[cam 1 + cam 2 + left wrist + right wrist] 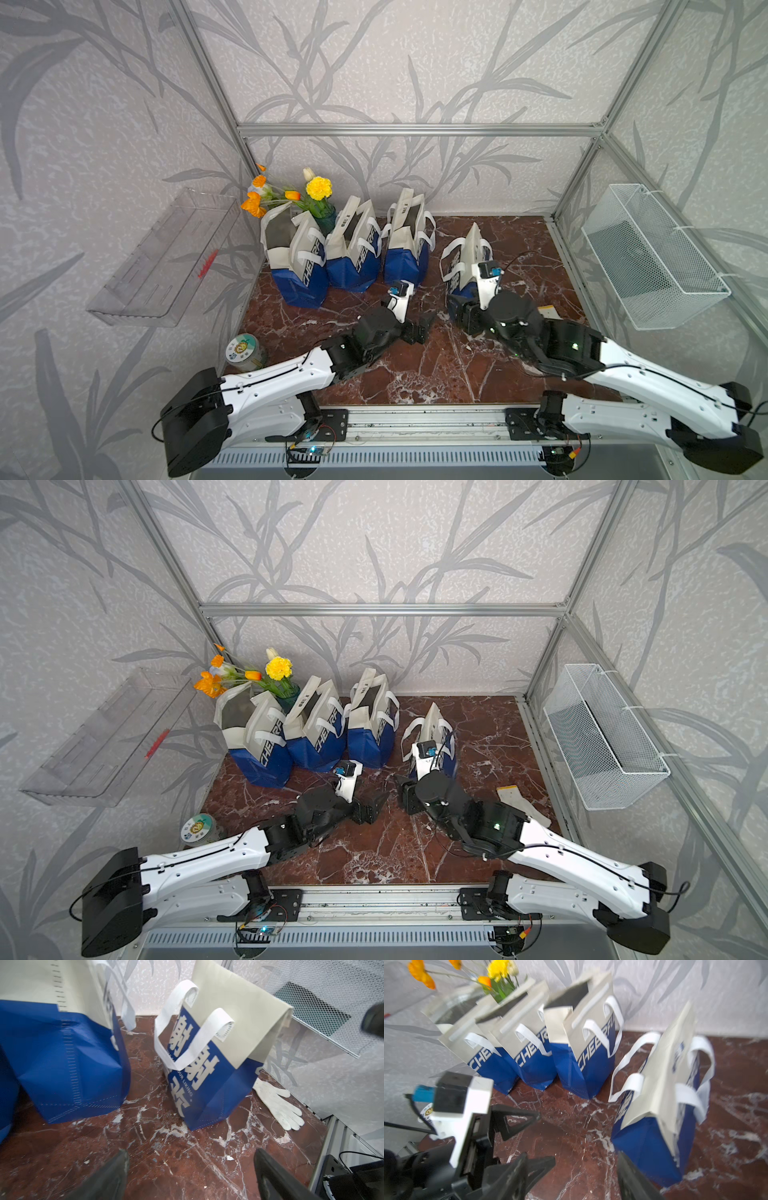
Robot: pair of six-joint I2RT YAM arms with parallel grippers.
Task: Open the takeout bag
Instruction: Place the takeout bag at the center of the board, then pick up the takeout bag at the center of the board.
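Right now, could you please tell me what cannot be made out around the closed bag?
- closed bag: lower part hidden by right arm, top views; inside unseen, top pressed shut.
- glove: cuff hidden behind bag, left wrist view.
- right gripper: blurred, fingers cut by edge, right wrist view.

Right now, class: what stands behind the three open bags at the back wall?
A bunch of orange and yellow flowers in a dark green vase. The bags cover the vase's lower part.

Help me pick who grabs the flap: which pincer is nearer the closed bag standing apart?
Right. The right pincer is raised in front of the closed bag, well above its base; the left pincer is farther off across the table, nearer the three open bags.
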